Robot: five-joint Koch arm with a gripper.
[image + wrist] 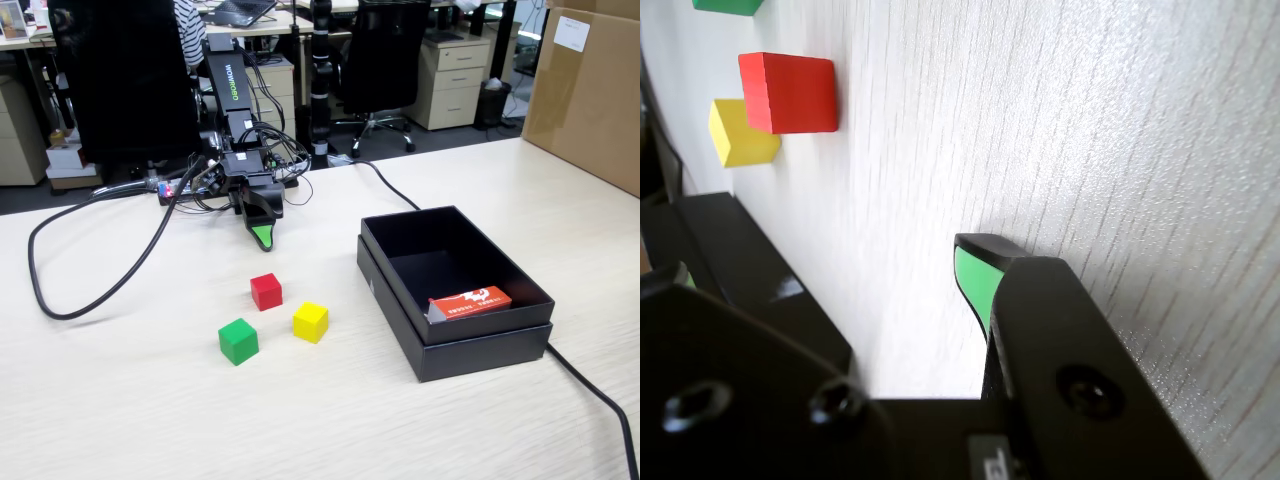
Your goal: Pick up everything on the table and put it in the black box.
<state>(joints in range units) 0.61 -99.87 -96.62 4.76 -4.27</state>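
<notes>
- Gripper (262, 236) hangs low over the table (130, 410), tip pointing down at the wood, just behind the blocks in the fixed view. Nothing held.
- Only one green-faced finger (975, 280) shows clearly in the wrist view; the other jaw is lost in the dark housing at lower left. Fixed view shows one tip too. Can't tell how wide it stands.
- Red block (266, 291) on the table, nearest the gripper and a little in front of it. Fully seen in both views.
- Yellow block (311, 322) to the right of and nearer the camera than the red one, apart from it. In the wrist view, the red block partly covers it.
- Green block (238, 341) nearest the camera, left of the yellow one. Wrist view cuts it off at the top edge; only a sliver shows.
- Black box (455, 335) open, right of the blocks, well apart. Appears seated in its own lid.
- Orange-red packet (470, 301) lies inside the box against the near wall; print too small to read, lower part hidden by the wall.
- Black cable (60, 300) loops across the table at left; another runs past the box to the lower right corner, cut off by the frame.
</notes>
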